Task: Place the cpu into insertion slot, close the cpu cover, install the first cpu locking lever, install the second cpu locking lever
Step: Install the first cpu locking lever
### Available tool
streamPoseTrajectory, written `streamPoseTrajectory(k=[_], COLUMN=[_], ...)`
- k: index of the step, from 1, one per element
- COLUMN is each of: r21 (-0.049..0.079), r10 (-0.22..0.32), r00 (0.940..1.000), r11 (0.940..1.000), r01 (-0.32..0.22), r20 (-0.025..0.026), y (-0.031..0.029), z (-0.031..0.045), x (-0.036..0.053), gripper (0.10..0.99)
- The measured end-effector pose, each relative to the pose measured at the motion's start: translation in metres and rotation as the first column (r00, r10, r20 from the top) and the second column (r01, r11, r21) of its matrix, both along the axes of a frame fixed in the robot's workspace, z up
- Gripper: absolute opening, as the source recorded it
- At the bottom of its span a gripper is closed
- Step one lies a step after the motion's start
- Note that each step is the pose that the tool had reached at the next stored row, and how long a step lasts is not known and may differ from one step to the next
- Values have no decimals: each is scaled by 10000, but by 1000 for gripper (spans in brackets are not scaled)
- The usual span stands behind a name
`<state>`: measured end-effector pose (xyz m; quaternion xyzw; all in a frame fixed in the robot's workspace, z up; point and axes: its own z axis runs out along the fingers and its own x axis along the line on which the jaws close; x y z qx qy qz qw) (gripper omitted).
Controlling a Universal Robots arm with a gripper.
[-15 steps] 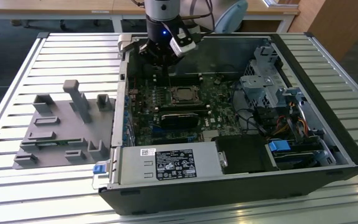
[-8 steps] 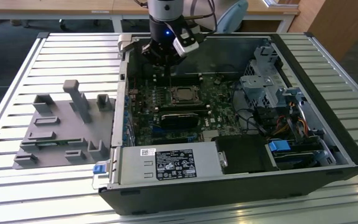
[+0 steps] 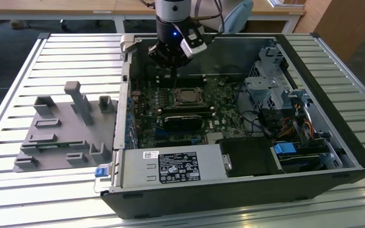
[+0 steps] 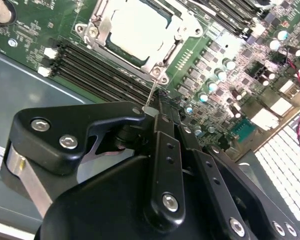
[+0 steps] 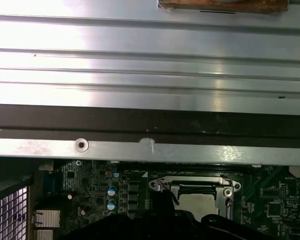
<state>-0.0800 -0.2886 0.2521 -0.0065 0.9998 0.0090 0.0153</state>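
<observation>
Above the motherboard [image 4: 225,85], we see the gripper [image 4: 149,112] clamped on a locking lever [image 4: 152,94]; cpu [image 4: 137,27] sits under cpu cover [image 4: 157,62].

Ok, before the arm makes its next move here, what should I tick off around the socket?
1. cpu lying flat inside the cpu cover window: ok.
2. Cover down over the chip's edges: ok.
3. gripper shut on the locking lever: ok, the thin rod runs in between its tips.
4. That lever latched down: not ok, it rises from the cover's corner up to the gripper.
5. Other lever latched: cannot tell.
6. Clearance to the memory slots beside the gripper: cannot tell.
</observation>
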Motion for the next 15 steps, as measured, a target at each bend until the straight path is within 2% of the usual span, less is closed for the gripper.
streamPoseTrajectory(k=[7,9,10,12,15], r21=[0,43,157,472,518], r10=[1,0,0,1,0], r00=[10000,10000,10000,10000,10000], r11=[10000,10000,9999,9989,9987], r01=[-1,0,0,-1,0], r20=[-3,-7,-10,-8,-5], y=[0,-1,-1,-2,-8], z=[-20,-26,-28,-33,-42], x=[105,124,128,131,131], gripper=[118,118,118,118,118])
